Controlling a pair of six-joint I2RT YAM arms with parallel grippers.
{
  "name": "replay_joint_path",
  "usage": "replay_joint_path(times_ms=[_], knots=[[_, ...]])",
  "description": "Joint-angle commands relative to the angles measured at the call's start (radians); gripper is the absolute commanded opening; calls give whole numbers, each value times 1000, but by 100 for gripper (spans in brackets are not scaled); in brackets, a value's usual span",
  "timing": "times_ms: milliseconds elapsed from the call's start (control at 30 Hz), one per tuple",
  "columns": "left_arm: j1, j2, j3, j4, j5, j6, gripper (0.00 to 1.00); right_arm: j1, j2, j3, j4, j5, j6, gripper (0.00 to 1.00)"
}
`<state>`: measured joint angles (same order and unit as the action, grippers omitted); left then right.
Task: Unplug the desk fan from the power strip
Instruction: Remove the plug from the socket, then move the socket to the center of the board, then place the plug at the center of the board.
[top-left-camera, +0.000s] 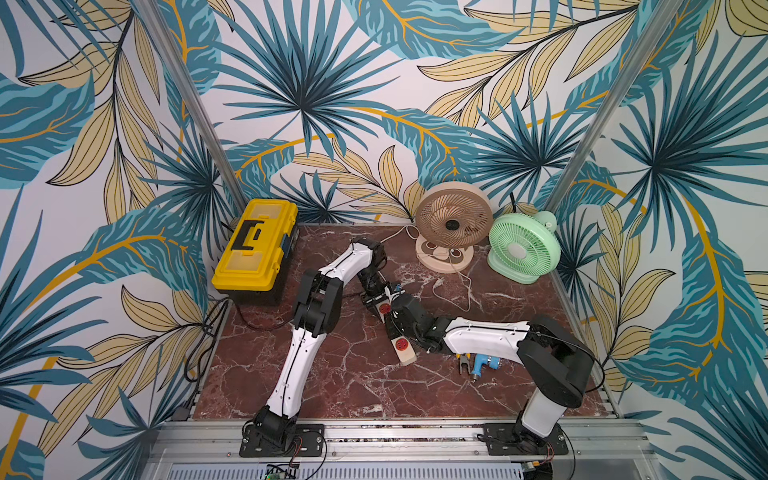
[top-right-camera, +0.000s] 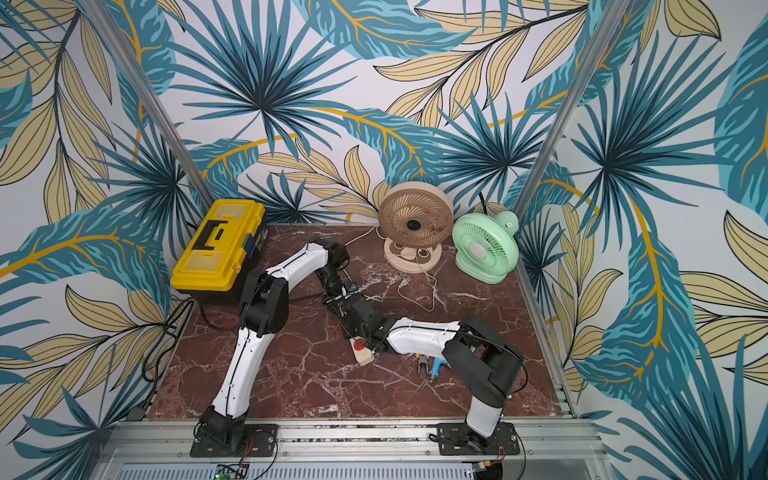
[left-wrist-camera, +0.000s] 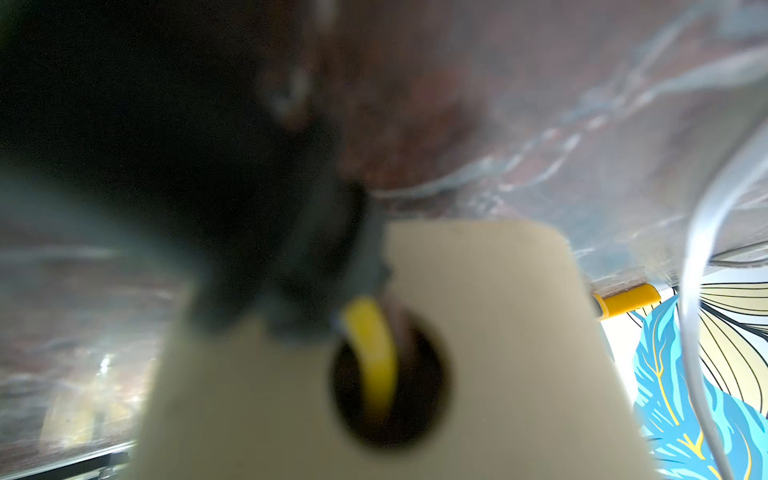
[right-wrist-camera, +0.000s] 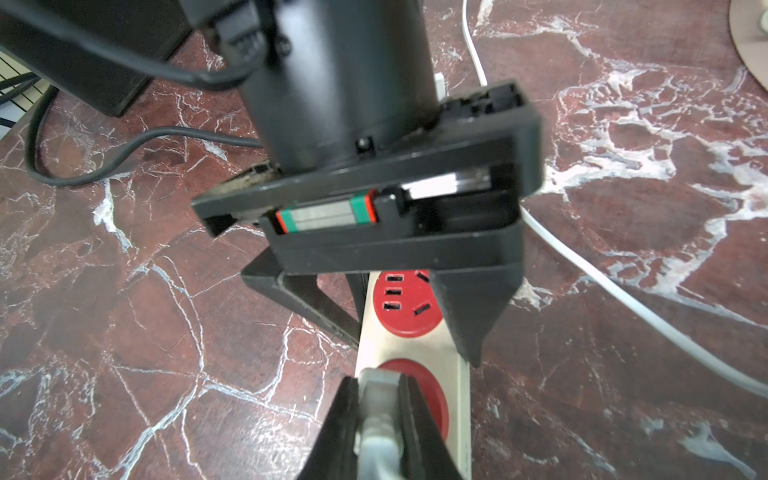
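Between the fingers of the right hand (right-wrist-camera: 380, 386) sits a grey plug (right-wrist-camera: 379, 419), gripped tight, at a red socket (right-wrist-camera: 430, 395) of the power strip (right-wrist-camera: 455, 376). Just past it the left hand (right-wrist-camera: 415, 353) clamps the strip's two long sides on the table (right-wrist-camera: 166, 332). Farther off stands the beige desk fan (top-left-camera: 453, 224).

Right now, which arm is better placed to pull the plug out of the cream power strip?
The right. The right pincer is shut on the grey-white plug at a round red socket of the long cream-beige power strip. The left pincer clamps that strip, steadying it.
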<state>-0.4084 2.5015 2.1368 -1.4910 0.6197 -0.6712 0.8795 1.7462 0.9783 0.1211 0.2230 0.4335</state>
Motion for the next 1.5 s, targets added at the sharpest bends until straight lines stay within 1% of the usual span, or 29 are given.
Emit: replay_joint_path(times_ms=[0,100,267,500,567,667,800,900,1033,1133,1200,1267,1367,1467], knots=[[61,130,-50,210,-306,74,0,14,-68,60,7,29,15,0],[60,132,-51,212,-306,72,0,61,-29,112,-46,86,-53,0],[61,132,-54,217,-306,70,0,162,45,207,-116,216,-200,0],[61,132,-55,216,-307,71,0,270,148,317,-150,383,-390,0],[60,132,-55,216,-310,73,0,272,156,326,-158,392,-391,0],[62,129,-55,211,-325,77,0,266,132,296,-136,401,-371,0],[69,111,-66,214,-346,76,0,228,56,225,-112,388,-319,0],[76,87,-85,219,-368,73,0,178,-15,158,-89,349,-266,0],[91,55,-131,240,-381,64,0,75,-100,89,-63,243,-177,0],[105,31,-176,262,-385,56,0,4,-124,77,-52,169,-143,0],[112,14,-205,280,-386,51,0,-43,-109,109,-68,127,-135,0],[115,-4,-232,293,-387,47,0,-98,-63,164,-99,79,-118,0],[114,-29,-265,317,-387,42,0,-167,41,283,-152,-4,-86,0],[114,-59,-298,344,-389,39,0,-199,172,444,-226,-53,-99,0]])
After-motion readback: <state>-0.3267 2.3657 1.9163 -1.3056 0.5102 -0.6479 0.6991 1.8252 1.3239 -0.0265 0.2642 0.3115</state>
